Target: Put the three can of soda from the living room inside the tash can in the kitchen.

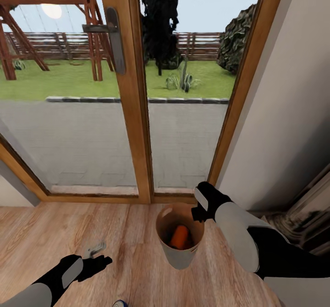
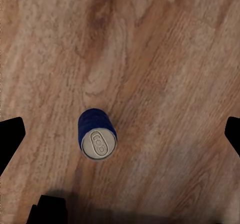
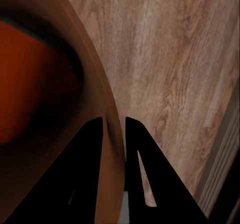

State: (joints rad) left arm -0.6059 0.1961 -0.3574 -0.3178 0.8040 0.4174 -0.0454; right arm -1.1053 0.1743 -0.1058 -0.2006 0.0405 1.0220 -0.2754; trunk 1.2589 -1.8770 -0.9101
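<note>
nearest you, at the bottom edge of the head view, the pale top of the blue can [image 1: 120, 304] just peeks in; it stands upright on the wood floor [image 1: 41, 233], and the left wrist view looks straight down on it [image 2: 96, 135]. your left tool [image 1: 97, 257] hovers a little beyond it with its jaws spread wide and nothing between them, the fingertips [image 2: 11, 134] showing well apart on either side of the can. the small grey shape just past that tool is part of the tool itself.

farther on, to the right, the trash can [image 1: 179, 257] is held up off the floor with an orange can [image 1: 179, 237] lying tilted inside. your right tool [image 1: 200, 208] is clenched on its far-right rim [image 3: 107, 108], one finger inside the wall and one outside.

by my reading you are mid-collection in the living room: at least one can is binned and the blue one is in hand next. the next move calls for lowering the left tool squarely over the blue can, closing on its sides without tipping it, then carrying it over the rim (keep the right tool's hold steady so the bin does not shift).

beyond the bin rise the wood-framed glass doors [image 1: 133, 114], with paving and lawn outside. no brand or writing is readable on either can.
</note>
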